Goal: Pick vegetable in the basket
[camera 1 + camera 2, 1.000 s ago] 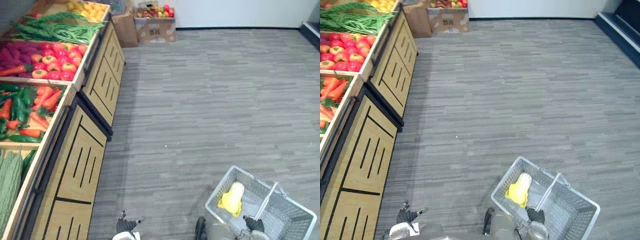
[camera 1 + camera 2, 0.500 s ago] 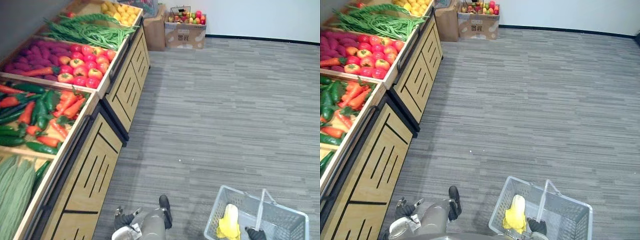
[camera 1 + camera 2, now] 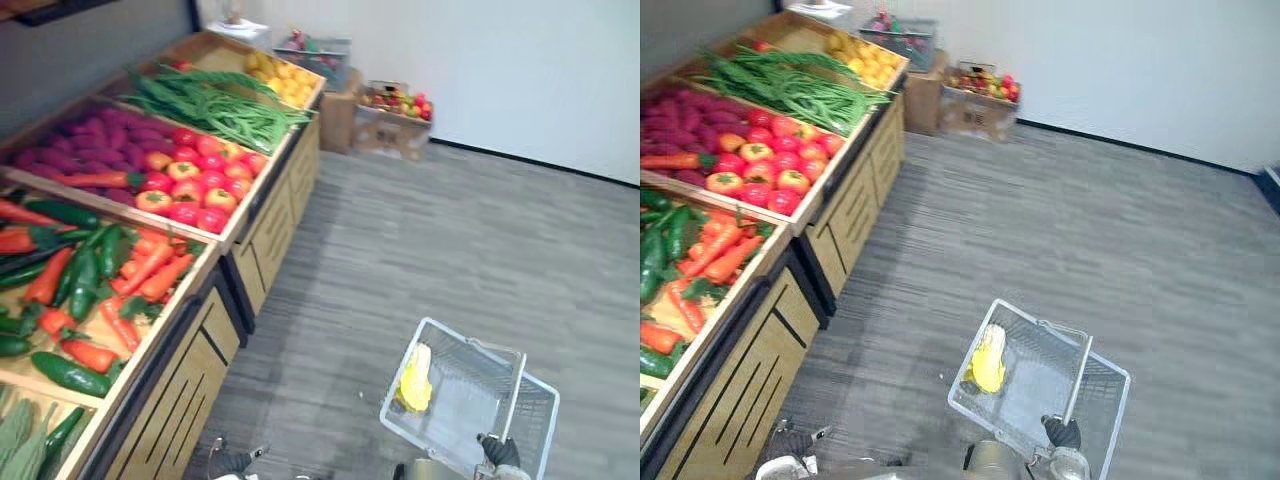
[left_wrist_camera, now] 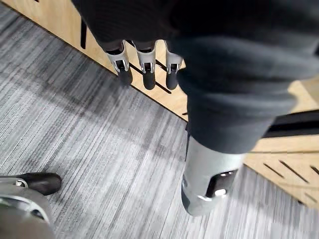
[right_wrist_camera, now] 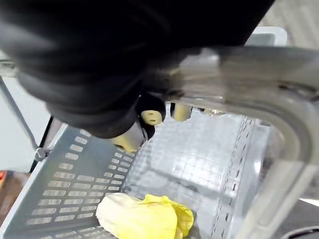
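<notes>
A grey plastic basket (image 3: 455,335) hangs over the floor at the lower right, and a pale yellow leafy vegetable (image 3: 415,377) lies against its left wall. My right hand (image 3: 497,452) is shut on the basket's handle (image 3: 511,392). In the right wrist view its fingers (image 5: 149,114) curl round the grey handle (image 5: 249,79), with the yellow vegetable (image 5: 144,216) below on the basket's bottom. My left hand (image 3: 230,462) hangs low beside the wooden stand. Its fingers (image 4: 144,64) are straight and hold nothing.
A wooden produce stand (image 3: 270,215) runs along the left with carrots (image 3: 150,275), cucumbers (image 3: 70,375), tomatoes (image 3: 195,185), purple roots (image 3: 85,140), green beans (image 3: 215,105) and yellow fruit (image 3: 285,80). Cardboard boxes (image 3: 390,120) with fruit stand by the back wall. Grey floor (image 3: 450,230) stretches right.
The camera has turned, so more of the stand and the back wall show. The basket stays in my right hand, and the left hand still hangs open.
</notes>
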Robot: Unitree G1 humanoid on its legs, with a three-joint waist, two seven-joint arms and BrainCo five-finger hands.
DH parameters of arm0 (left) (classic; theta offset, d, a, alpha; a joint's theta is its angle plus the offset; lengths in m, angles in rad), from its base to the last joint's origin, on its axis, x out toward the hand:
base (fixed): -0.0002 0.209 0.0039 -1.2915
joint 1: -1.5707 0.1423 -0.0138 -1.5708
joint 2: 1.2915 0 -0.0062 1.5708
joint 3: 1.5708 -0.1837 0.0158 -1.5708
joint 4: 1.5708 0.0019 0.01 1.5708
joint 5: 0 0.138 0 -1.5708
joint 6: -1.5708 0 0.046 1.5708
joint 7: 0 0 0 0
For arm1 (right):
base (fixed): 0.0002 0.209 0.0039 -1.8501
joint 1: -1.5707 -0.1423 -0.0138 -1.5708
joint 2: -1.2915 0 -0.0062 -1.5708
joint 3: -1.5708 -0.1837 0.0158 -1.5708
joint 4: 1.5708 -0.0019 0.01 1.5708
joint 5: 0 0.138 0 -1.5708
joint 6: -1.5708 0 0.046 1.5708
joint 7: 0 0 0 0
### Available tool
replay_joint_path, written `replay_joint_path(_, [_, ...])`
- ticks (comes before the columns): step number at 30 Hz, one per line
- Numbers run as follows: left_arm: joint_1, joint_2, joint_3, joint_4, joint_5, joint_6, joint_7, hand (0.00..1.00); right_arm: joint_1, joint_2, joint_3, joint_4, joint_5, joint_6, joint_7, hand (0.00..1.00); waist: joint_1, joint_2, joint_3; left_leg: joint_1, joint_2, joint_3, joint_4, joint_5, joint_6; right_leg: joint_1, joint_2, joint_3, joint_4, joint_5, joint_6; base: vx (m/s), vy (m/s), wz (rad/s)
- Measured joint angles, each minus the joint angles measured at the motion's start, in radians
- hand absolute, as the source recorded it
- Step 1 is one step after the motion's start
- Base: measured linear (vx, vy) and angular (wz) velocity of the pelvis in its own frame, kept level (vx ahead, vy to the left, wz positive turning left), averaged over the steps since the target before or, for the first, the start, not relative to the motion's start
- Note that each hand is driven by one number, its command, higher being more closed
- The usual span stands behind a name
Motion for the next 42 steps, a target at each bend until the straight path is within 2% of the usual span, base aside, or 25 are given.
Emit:
replay_joint_path(4, [0.0, -0.047, 0.067, -0.001, 0.0, -0.001, 0.001, 0.0, -0.001, 0.02, -0.049, -0.021, 0.023, 0.003, 0.011, 1.0, 0.005, 0.041, 0.012, 0.048, 0.078, -0.142, 0.033, -0.045, -0.051, -0.011, 0.083, 0.12, -0.325, 0.007, 0.001, 0.48, -0.179, 1.18])
replay_joint_path(6, [-0.001, -0.057, 0.084, -0.001, -0.001, -0.001, 0.001, 0.0, 0.0, 0.032, -0.049, -0.041, 0.024, 0.006, 0.01, 1.0, 0.005, 0.048, 0.016, 0.067, 0.114, -0.218, 0.051, -0.08, -0.082, -0.012, 0.088, 0.164, -0.451, 0.016, 0.01, 0.53, -0.341, 1.32])
replay_joint_path(8, [-0.004, -0.06, 0.112, -0.003, -0.003, -0.002, 0.001, 0.0, 0.002, 0.04, -0.043, -0.055, 0.022, 0.011, 0.011, 1.0, 0.021, 0.029, 0.012, 0.082, 0.136, -0.294, 0.094, -0.144, -0.132, -0.002, 0.061, 0.168, -0.585, 0.068, 0.025, 0.55, -0.49, 1.15])
replay_joint_path(9, [-0.008, -0.061, 0.122, 0.0, -0.003, -0.002, 0.003, 0.0, 0.005, 0.039, -0.041, -0.055, 0.022, 0.012, 0.011, 1.0, 0.022, 0.026, 0.009, 0.092, 0.147, -0.324, 0.114, -0.17, -0.15, 0.003, 0.051, 0.166, -0.572, 0.151, 0.069, 0.6, -0.58, 1.13])
replay_joint_path(10, [-0.019, -0.096, 0.123, 0.015, -0.004, -0.001, 0.001, 0.0, -0.004, 0.027, -0.057, -0.058, 0.022, 0.024, 0.009, 1.0, 0.029, 0.077, 0.002, 0.09, 0.198, -0.367, 0.144, -0.166, -0.165, -0.013, 0.083, 0.105, -0.446, 0.056, 0.041, 0.49, -0.485, 0.93])
replay_joint_path(12, [-0.021, -0.111, 0.123, 0.007, -0.005, -0.002, 0.003, 0.0, -0.009, 0.016, -0.071, -0.064, 0.02, 0.025, 0.011, 1.0, 0.035, 0.08, 0.006, 0.09, 0.21, -0.383, 0.156, -0.129, -0.175, -0.037, 0.08, 0.08, -0.345, -0.016, 0.017, 0.36, -0.371, 0.54])
replay_joint_path(14, [-0.018, -0.13, 0.123, 0.008, -0.021, 0.0, 0.002, 0.0, -0.009, 0.01, -0.081, -0.065, 0.02, 0.034, 0.011, 1.0, 0.027, 0.108, -0.004, 0.083, 0.25, -0.409, 0.157, -0.061, -0.182, -0.041, 0.093, 0.023, -0.26, -0.064, -0.031, 0.4, -0.425, 0.54])
replay_joint_path(17, [-0.03, -0.134, 0.091, 0.011, -0.052, 0.0, -0.006, 0.0, -0.01, 0.008, -0.089, -0.047, 0.02, 0.044, 0.011, 1.0, 0.004, 0.101, -0.006, 0.027, 0.272, -0.435, 0.186, 0.082, -0.185, 0.025, 0.091, -0.045, -0.302, -0.086, -0.069, 0.39, -0.338, 0.79])
replay_joint_path(20, [-0.026, -0.126, 0.088, 0.005, -0.059, -0.003, -0.007, 0.0, -0.004, 0.007, -0.112, -0.011, 0.02, 0.055, 0.01, 1.0, -0.001, 0.084, -0.005, -0.06, 0.272, -0.315, 0.306, 0.039, -0.276, 0.161, 0.078, -0.094, -0.444, -0.09, -0.077, 0.3, -0.209, 0.93])
replay_joint_path(21, [-0.026, -0.11, 0.07, 0.001, -0.062, -0.007, -0.007, 0.0, -0.004, 0.005, -0.12, 0.016, 0.02, 0.055, 0.011, 1.0, -0.005, 0.071, -0.006, -0.122, 0.28, -0.149, 0.348, 0.025, -0.283, 0.223, 0.053, -0.146, -0.498, -0.09, -0.076, 0.2, -0.098, 0.89])
replay_joint_path(22, [-0.026, -0.102, 0.057, 0.001, -0.069, -0.008, -0.008, 0.0, -0.004, 0.003, -0.121, 0.024, 0.02, 0.054, 0.01, 1.0, -0.007, 0.069, -0.008, -0.141, 0.296, -0.048, 0.337, 0.021, -0.274, 0.246, 0.044, -0.176, -0.514, -0.088, -0.072, 0.17, -0.032, 1.19])
replay_joint_path(23, [-0.031, -0.09, 0.042, 0.006, -0.087, -0.007, -0.008, 0.0, -0.004, -0.005, -0.124, 0.039, 0.02, 0.054, 0.01, 1.0, -0.016, 0.069, -0.009, -0.171, 0.314, 0.141, 0.27, 0.036, -0.251, 0.279, 0.031, -0.228, -0.536, -0.085, -0.067, 0.16, 0.038, 1.1])
replay_joint_path(25, [-0.036, -0.079, 0.042, 0.03, -0.088, -0.005, -0.007, 0.0, -0.001, -0.009, -0.162, 0.053, 0.021, 0.06, 0.009, 1.0, -0.033, 0.069, -0.02, -0.209, 0.281, 0.353, 0.113, 0.134, -0.183, 0.305, 0.024, -0.303, -0.556, -0.082, -0.06, 0.17, 0.111, 1.32])
replay_joint_path(27, [-0.028, -0.051, 0.031, 0.03, -0.09, 0.0, -0.004, 0.0, 0.003, -0.003, -0.164, 0.081, 0.022, 0.071, 0.006, 1.0, -0.033, 0.037, -0.048, -0.182, 0.203, 0.309, -0.025, 0.208, -0.157, 0.305, -0.001, -0.329, -0.559, -0.06, -0.03, 0.22, 0.098, 1.02])
replay_joint_path(28, [-0.027, -0.047, 0.021, 0.035, -0.089, 0.0, -0.004, 0.0, 0.005, 0.0, -0.165, 0.084, 0.022, 0.072, 0.006, 1.0, -0.034, 0.031, -0.054, -0.18, 0.193, 0.292, -0.048, 0.218, -0.154, 0.305, -0.005, -0.331, -0.547, -0.058, -0.031, 0.26, 0.054, 0.87])
replay_joint_path(29, [-0.029, -0.034, 0.009, 0.042, -0.087, 0.002, -0.004, 0.0, 0.002, 0.001, -0.169, 0.084, 0.022, 0.071, 0.004, 1.0, -0.037, 0.047, -0.046, -0.179, 0.201, 0.262, -0.062, 0.223, -0.151, 0.271, -0.009, -0.323, -0.462, -0.054, -0.041, 0.15, -0.007, 0.67])
replay_joint_path(30, [-0.03, -0.029, 0.007, 0.049, -0.087, 0.002, -0.003, 0.0, -0.002, -0.001, -0.169, 0.079, 0.022, 0.071, 0.005, 1.0, -0.04, 0.059, -0.043, -0.178, 0.222, 0.242, -0.061, 0.224, -0.152, 0.258, 0.002, -0.308, -0.459, -0.087, -0.023, 0.17, -0.095, 0.64])
replay_joint_path(31, [-0.035, -0.027, 0.009, 0.072, -0.087, 0.002, 0.003, 0.0, -0.003, -0.002, -0.163, 0.076, 0.021, 0.071, 0.005, 1.0, -0.04, 0.072, -0.041, -0.174, 0.239, 0.216, -0.063, 0.232, -0.158, 0.307, 0.058, -0.309, -0.704, -0.079, -0.02, 0.1, -0.097, 0.45])
replay_joint_path(32, [-0.036, -0.025, 0.015, 0.078, -0.089, 0.002, 0.003, 0.0, -0.002, 0.0, -0.159, 0.076, 0.02, 0.071, 0.004, 1.0, -0.039, 0.062, -0.04, -0.172, 0.23, 0.208, -0.066, 0.238, -0.159, 0.329, 0.065, -0.315, -0.818, -0.024, -0.027, 0.12, -0.156, 0.7])
replay_joint_path(33, [-0.051, -0.011, 0.011, 0.085, -0.085, 0.002, 0.002, 0.0, 0.004, -0.005, -0.16, 0.08, 0.018, 0.071, 0.004, 1.0, -0.051, 0.047, -0.035, -0.168, 0.204, 0.179, -0.08, 0.235, -0.165, 0.338, 0.045, -0.336, -0.836, 0.09, 0.002, 0.1, -0.092, 0.87])
replay_joint_path(34, [-0.059, -0.028, -0.007, 0.108, -0.083, 0.005, 0.001, 0.0, 0.005, -0.014, -0.16, 0.087, 0.018, 0.073, -0.001, 1.0, -0.061, 0.074, -0.037, -0.16, 0.206, 0.161, -0.118, 0.258, -0.173, 0.336, 0.049, -0.363, -0.819, 0.09, 0.001, 0.15, -0.099, 0.75])
replay_joint_path(36, [-0.059, -0.057, -0.012, 0.109, -0.085, 0.004, 0.004, 0.0, 0.0, -0.034, -0.155, 0.082, 0.017, 0.072, -0.004, 1.0, -0.056, 0.094, -0.031, -0.148, 0.205, 0.163, -0.155, 0.276, -0.181, 0.328, 0.054, -0.368, -0.808, 0.089, 0.001, 0.09, -0.017, 0.2])
replay_joint_path(37, [-0.06, -0.061, -0.023, 0.11, -0.081, 0.011, 0.001, 0.0, -0.011, -0.04, -0.155, 0.08, 0.017, 0.072, -0.004, 1.0, -0.056, 0.112, -0.027, -0.146, 0.205, 0.164, -0.165, 0.276, -0.182, 0.319, 0.052, -0.369, -0.788, 0.082, 0.002, 0.06, 0.027, 0.05])
replay_joint_path(40, [-0.058, -0.06, -0.027, 0.11, -0.08, 0.017, 0.002, 0.0, -0.018, -0.038, -0.148, 0.076, 0.018, 0.072, -0.003, 1.0, -0.057, 0.114, -0.024, -0.114, 0.203, 0.169, -0.162, 0.253, -0.181, 0.272, 0.005, -0.356, -0.605, 0.041, 0.015, 0.05, 0.058, 0.0])
replay_joint_path(42, [-0.055, -0.042, -0.027, 0.095, -0.079, 0.017, 0.001, 0.0, -0.023, -0.022, -0.159, 0.037, 0.021, 0.068, -0.007, 1.0, -0.054, 0.076, -0.005, -0.054, 0.192, 0.187, -0.161, 0.212, -0.176, 0.162, -0.078, -0.276, -0.27, 0.044, 0.001, 0.01, 0.105, -0.08])
